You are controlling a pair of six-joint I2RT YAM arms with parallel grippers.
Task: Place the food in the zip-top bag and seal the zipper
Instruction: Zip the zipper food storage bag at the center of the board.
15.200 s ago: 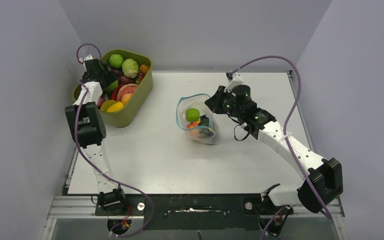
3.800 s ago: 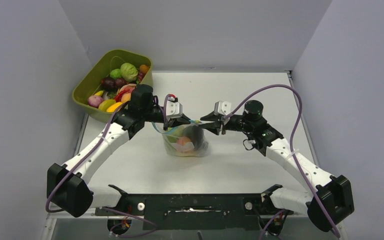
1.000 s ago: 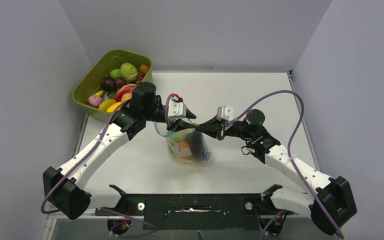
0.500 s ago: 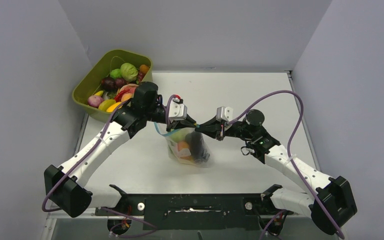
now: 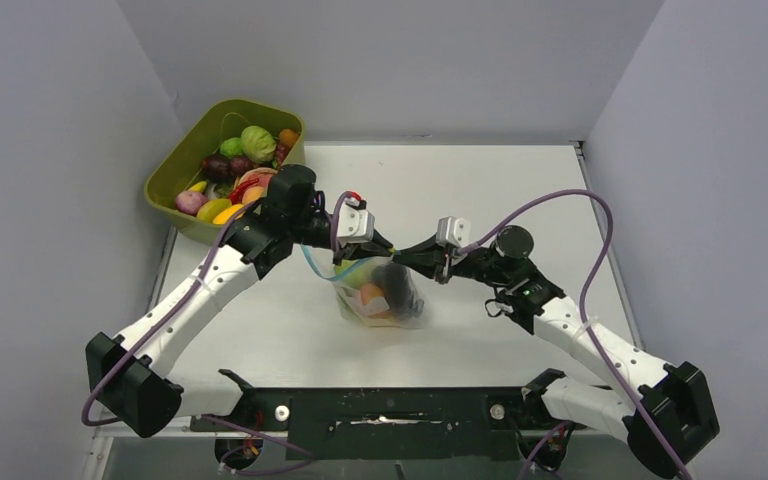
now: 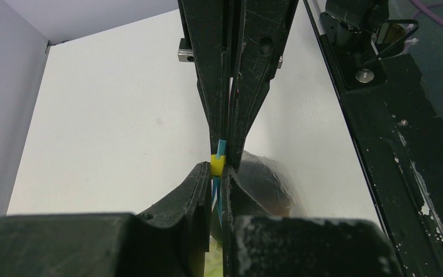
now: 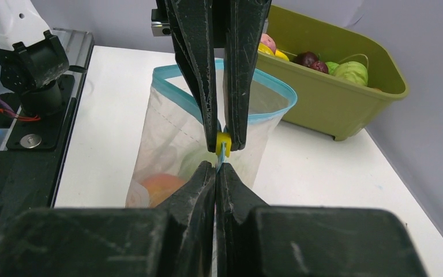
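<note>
The clear zip-top bag (image 5: 385, 300) stands mid-table with food in it: an orange piece (image 5: 369, 293), something green and a dark piece (image 5: 398, 288). Both grippers meet tip to tip at the right end of its teal zipper (image 7: 265, 114). My left gripper (image 6: 218, 173) is shut on the zipper at a small yellow slider (image 6: 217, 164). Facing it, my right gripper (image 7: 216, 168) is shut on the same teal strip just beside the slider. In the right wrist view the rest of the mouth gapes open in a loop. More food (image 5: 257, 142) lies in the tub.
The olive-green tub (image 5: 250, 103) of toy fruit and vegetables sits at the back left, behind the left arm. Grey walls close in on three sides. The black base rail (image 5: 390, 410) runs along the near edge.
My left gripper has shut on the zipper at the yellow slider. The bag has shifted slightly, my left gripper has moved far and the right one a shorter way; the right gripper has stayed shut.
</note>
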